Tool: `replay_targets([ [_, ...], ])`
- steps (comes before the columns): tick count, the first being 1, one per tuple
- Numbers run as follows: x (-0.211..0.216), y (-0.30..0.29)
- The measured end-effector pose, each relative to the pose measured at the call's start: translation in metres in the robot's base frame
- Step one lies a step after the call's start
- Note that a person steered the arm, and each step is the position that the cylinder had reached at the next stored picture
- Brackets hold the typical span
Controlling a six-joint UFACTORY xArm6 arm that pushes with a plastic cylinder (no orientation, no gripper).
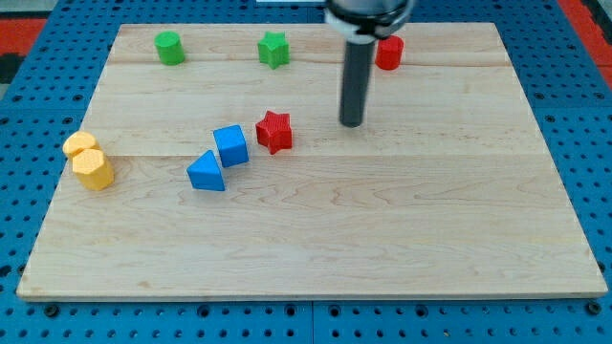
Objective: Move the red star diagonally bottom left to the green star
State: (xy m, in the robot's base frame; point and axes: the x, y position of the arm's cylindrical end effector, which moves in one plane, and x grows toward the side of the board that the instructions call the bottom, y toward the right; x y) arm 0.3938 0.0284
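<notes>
The red star (274,131) lies on the wooden board (382,229), left of centre. The green star (273,50) sits near the view's top edge, straight above the red star. My tip (352,123) rests on the board to the right of the red star, a clear gap apart from it. The dark rod rises from the tip toward the view's top.
A blue cube (230,146) sits just left of the red star, with a blue triangle (207,172) beside it. A green cylinder (170,48) sits at top left, a red cylinder (388,53) behind the rod. Two yellow blocks (90,161) lie at the left edge.
</notes>
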Motion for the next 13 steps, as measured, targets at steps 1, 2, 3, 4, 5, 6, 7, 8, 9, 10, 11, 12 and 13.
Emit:
replay_targets([
  [1, 0.01, -0.048],
  [2, 0.01, -0.083],
  [3, 0.02, -0.098],
  [4, 0.038, -0.099],
  [5, 0.041, -0.108],
  [6, 0.047, -0.11],
  [7, 0.056, -0.11],
  [8, 0.057, -0.123],
  [9, 0.064, -0.123],
  [10, 0.045, -0.155],
  [11, 0.021, -0.183],
  [12, -0.006, -0.217],
  [13, -0.028, -0.246],
])
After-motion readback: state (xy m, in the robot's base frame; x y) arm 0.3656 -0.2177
